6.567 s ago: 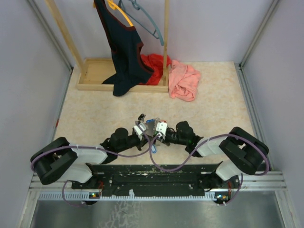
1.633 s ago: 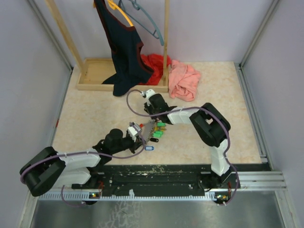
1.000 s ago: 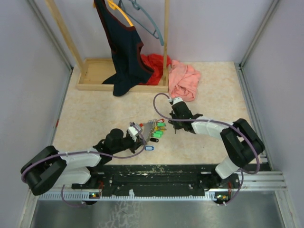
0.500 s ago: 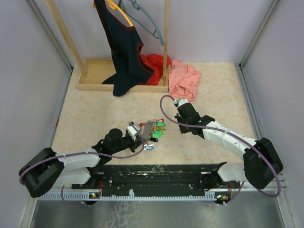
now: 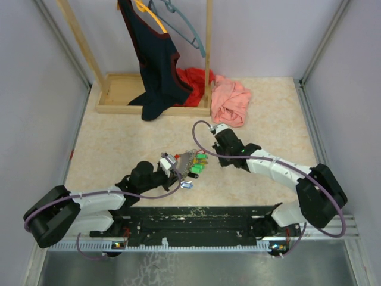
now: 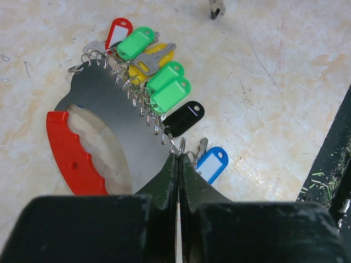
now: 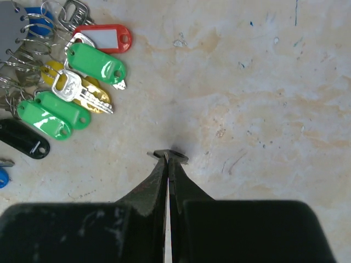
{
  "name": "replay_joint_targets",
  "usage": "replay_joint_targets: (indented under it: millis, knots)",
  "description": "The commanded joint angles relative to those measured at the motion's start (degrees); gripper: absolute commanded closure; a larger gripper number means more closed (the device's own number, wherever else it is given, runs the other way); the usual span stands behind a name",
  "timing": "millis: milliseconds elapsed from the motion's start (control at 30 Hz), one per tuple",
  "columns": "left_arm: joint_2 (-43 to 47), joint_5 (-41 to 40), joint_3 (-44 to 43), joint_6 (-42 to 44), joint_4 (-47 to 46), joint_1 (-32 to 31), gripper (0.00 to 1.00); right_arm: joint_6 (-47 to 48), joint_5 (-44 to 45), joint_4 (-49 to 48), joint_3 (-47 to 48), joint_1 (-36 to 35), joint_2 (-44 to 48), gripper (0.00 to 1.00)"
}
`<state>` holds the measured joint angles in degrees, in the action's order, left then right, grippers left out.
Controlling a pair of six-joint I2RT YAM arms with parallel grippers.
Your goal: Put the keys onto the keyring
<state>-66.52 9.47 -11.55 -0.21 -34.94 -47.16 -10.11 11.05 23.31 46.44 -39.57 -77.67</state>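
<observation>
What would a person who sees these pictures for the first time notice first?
The bright keys, green, red, black and blue, fanned along the grey keyring with its red grip, at the table's middle; the left end effector pinches its edge. Next, the right end effector, shut on a small, dark, thin thing, just beside them.

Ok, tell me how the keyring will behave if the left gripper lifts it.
The keyring looks like a rigid flat plate, so it should lift as one piece. The keys hang on loose small rings, so they will likely swing. Held at one edge by the left gripper, it may tilt.
</observation>
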Motion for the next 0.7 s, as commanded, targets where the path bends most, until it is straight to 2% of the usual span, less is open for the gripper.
replay_joint_targets:
  millis: [0, 167, 400, 667]
  knots:
    - [1.03, 0.58, -0.78, 0.5, -2.74, 0.14, 0.99, 2.18, -1.21, -16.8, -2.66, -0.42, -2.06, 1.0]
    - [1.17, 0.9, -0.56, 0.7, -3.42, 0.18, 0.99, 4.78, -6.41, -29.83, -8.24, -0.42, -2.23, 1.0]
    - [0.58, 1.64, 0.03, 2.01, -6.27, 0.17, 0.99, 8.15, -13.74, -37.67, -12.61, -0.46, 0.36, 1.0]
    - [-0.38, 3.45, 1.7, 4.88, -13.94, 0.25, 0.99, 10.42, -19.41, -54.28, -20.99, -0.33, 4.99, 1.0]
